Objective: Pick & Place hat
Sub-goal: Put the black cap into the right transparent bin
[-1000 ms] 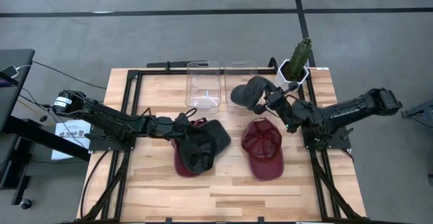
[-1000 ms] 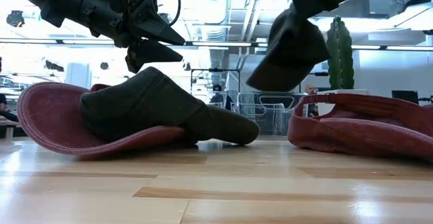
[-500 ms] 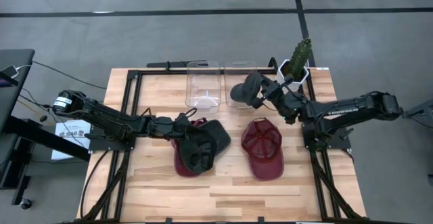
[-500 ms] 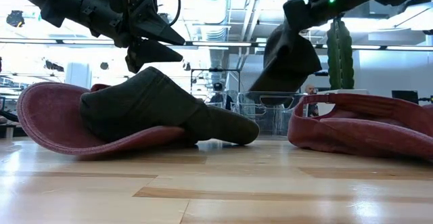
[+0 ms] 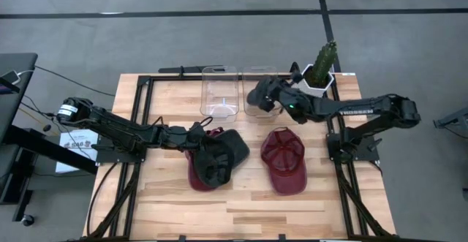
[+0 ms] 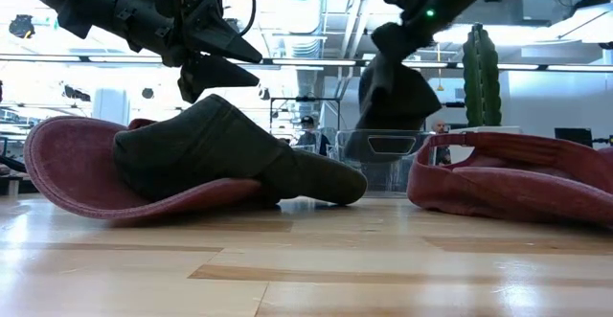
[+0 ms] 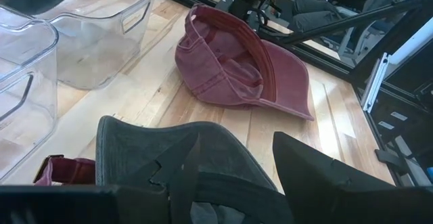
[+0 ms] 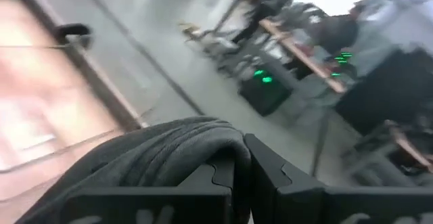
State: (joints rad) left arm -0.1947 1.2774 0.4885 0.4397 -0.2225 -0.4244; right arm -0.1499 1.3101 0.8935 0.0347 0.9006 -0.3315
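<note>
Right gripper (image 5: 272, 96) clamped on grey hat (image 5: 262, 94), dangling above right-hand clear bin (image 5: 257, 75) at bench's far edge. Left gripper (image 5: 199, 136) parted, hovering just over dark hat (image 5: 219, 158) stacked on red hat (image 5: 196, 178), left of bench middle. Second red hat (image 5: 284, 158) upside down, right of middle. Cactus (image 5: 325, 56) at far right corner.

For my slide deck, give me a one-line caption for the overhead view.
Right gripper carries a dark cap over the clear bins; left gripper hovers open above stacked caps.

Bright backlight, blurred right wrist view
</note>
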